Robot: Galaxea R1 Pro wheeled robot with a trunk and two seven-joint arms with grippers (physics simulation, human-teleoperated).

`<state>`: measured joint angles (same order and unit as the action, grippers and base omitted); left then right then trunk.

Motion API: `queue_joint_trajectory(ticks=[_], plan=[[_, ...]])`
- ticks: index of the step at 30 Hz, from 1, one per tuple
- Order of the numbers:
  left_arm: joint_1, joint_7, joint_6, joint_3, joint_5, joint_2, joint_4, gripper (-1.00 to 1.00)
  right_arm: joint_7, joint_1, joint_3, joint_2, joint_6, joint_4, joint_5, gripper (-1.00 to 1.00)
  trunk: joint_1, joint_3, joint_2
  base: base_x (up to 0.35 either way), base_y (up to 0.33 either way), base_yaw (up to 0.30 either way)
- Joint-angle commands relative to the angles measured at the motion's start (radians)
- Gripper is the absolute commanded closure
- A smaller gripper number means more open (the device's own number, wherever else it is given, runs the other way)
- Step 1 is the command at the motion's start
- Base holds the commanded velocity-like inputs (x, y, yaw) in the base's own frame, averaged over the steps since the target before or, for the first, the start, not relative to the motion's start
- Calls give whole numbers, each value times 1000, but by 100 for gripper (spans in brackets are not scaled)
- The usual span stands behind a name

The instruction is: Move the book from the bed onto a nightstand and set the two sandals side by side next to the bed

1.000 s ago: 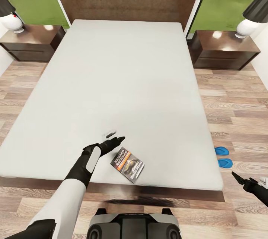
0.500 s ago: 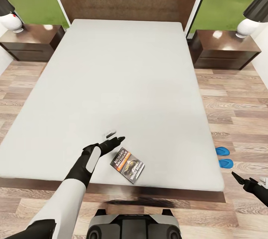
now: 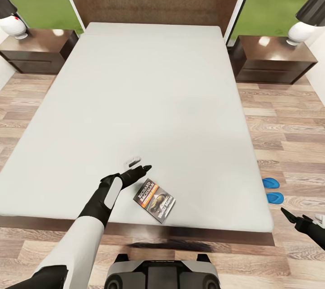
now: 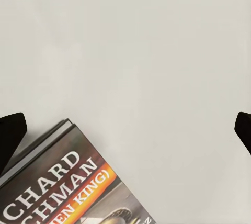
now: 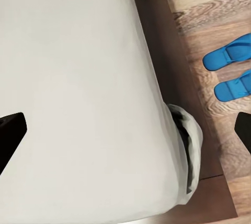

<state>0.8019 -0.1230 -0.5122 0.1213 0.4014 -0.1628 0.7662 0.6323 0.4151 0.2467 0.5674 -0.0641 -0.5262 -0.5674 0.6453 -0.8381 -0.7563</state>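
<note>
**Desk:** Left gripper, bedroom, foot of the bed: what do you have from the head camera?

**Caption:** Your left gripper hovers low over the pale mattress of the bed, fingers parted and holding nothing. The book lies flat just beyond the fingertips, on their right and a shade nearer the robot, close to the foot edge. Its long axis runs on a slant, from the corner nearest your fingertips away toward the foot of the bed. The small pale shape just ahead of the gripper is part of its own wrist. Your right gripper hangs well off to the right over the wood floor, and whether it is open cannot be told here. The two sandals sit side by side on the floor just ahead of it, next to the bed. A nightstand stands well beyond at the head end.

**Desk:** And the left wrist camera?

**Caption:** Both dark fingertips stand wide apart with mostly bare mattress between them. The book shows one corner near one fingertip, inside the gap.

**Desk:** Right wrist?

**Caption:** Fingertips spread wide here, so it is open and empty, over the mattress corner, with the sandals on the floor beside the frame.

**Desk:** The move?

**Caption:** Your left arm is plainly nearer; you would likely shift right and back, turning the wrist to straddle the book's narrow width.
</note>
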Motion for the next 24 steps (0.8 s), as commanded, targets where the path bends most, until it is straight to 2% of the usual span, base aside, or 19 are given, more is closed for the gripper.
queue_joint_trajectory(ticks=[1, 8, 17, 24], plan=[[0, -4, -8, 6, 2, -1, 1, -100, 6, 1, 0, 0, 0, 2, -6, -100, 0, -1, -1, 0, 0, 0], [0, -4, -8, 6, 3, -1, 1, -100, 5, 1, 0, 1, 0, 2, -6, -100, 0, -1, -1, 0, 0, 0], [0, -4, -8, 6, 3, -1, 1, -100, 6, 1, 0, 1, 0, 2, -6, -100, 35, -29, -64, 0, 0, 0], [0, -4, -8, 6, 3, -1, 1, -100, 6, 1, 0, 0, 0, 1, -6, -100, 35, -29, -64, 0, 0, 0]])
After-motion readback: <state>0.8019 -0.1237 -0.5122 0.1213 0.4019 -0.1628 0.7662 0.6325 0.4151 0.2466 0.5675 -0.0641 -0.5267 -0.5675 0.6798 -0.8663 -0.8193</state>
